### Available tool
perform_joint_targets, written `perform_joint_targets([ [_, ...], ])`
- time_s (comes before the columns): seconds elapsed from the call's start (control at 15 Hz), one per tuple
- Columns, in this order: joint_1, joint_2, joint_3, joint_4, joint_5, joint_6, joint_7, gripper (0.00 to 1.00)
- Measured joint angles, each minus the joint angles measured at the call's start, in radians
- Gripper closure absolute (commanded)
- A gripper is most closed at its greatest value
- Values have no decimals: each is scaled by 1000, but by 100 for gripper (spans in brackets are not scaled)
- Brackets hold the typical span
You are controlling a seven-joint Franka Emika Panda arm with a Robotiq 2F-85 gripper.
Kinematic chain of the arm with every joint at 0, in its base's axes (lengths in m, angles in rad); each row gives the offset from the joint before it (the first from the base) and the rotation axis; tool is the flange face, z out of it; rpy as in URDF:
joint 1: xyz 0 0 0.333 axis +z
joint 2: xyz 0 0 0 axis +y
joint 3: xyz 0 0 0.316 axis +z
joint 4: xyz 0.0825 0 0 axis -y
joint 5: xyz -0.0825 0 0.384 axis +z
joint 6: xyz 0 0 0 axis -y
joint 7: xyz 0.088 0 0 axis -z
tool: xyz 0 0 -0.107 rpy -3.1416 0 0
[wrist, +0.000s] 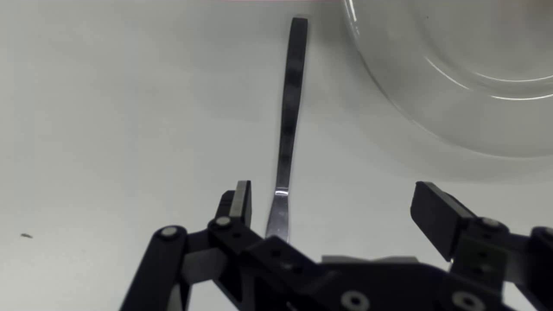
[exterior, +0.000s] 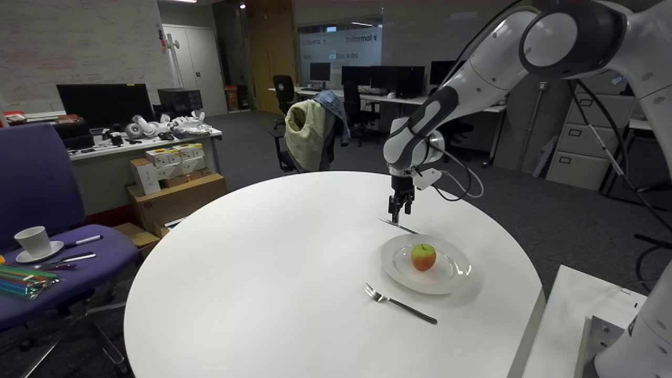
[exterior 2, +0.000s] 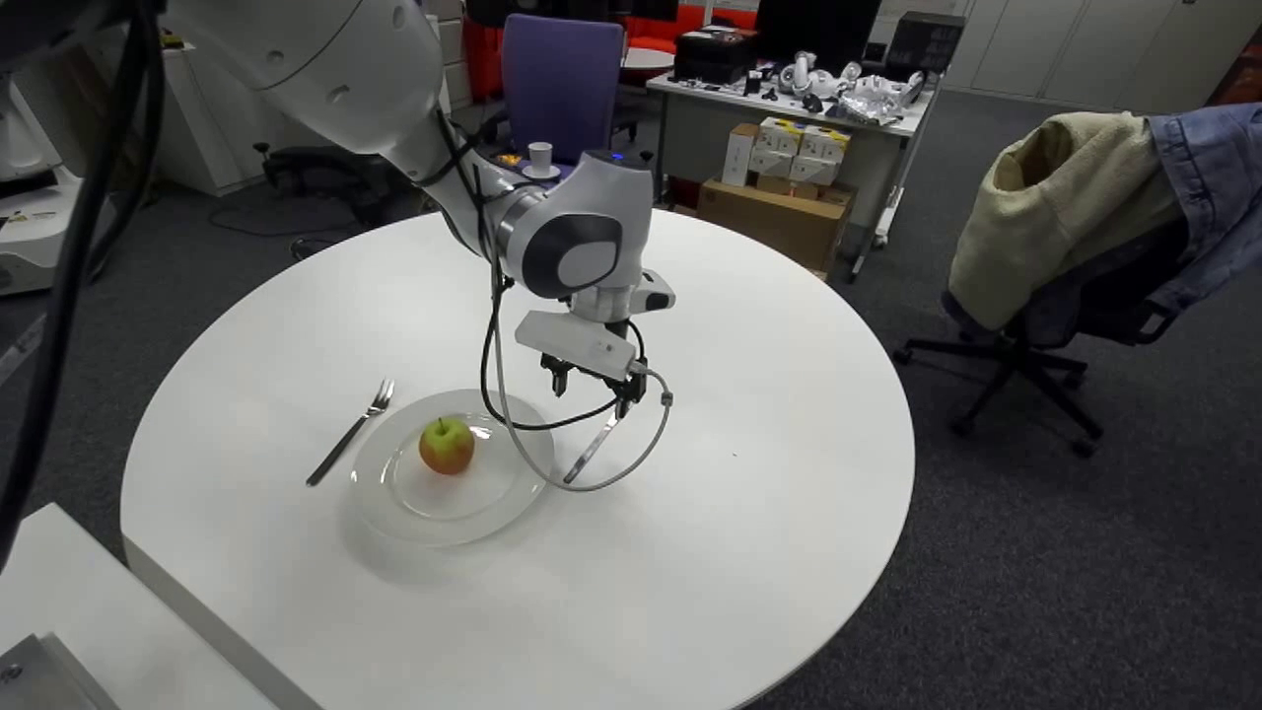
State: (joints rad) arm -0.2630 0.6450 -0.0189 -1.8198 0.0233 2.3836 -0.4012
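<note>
here, the gripper (wrist: 332, 192) hangs spread wide by the knife (wrist: 290, 103), near a plate (exterior: 447, 262) holding an apple (exterior: 423, 257).

Knife (wrist: 291, 99) | I see a slim, metallic-looking piece: dark reflective handle, bright glint at the neck, silvery blade | lies flat on the white table (wrist: 129, 129), just beside the plate (wrist: 453, 114), not touching it | in my wrist view, handle toward the top, blade within my spread gripper (wrist: 332, 199), tip hidden
</note>
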Motion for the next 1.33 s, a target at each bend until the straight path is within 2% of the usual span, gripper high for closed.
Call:
perform_joint_targets([
  [0.53,15,31,-12,-12,4,0,182,0],
  [1.33,16,51,-75,-7,0,5,197,0],
])
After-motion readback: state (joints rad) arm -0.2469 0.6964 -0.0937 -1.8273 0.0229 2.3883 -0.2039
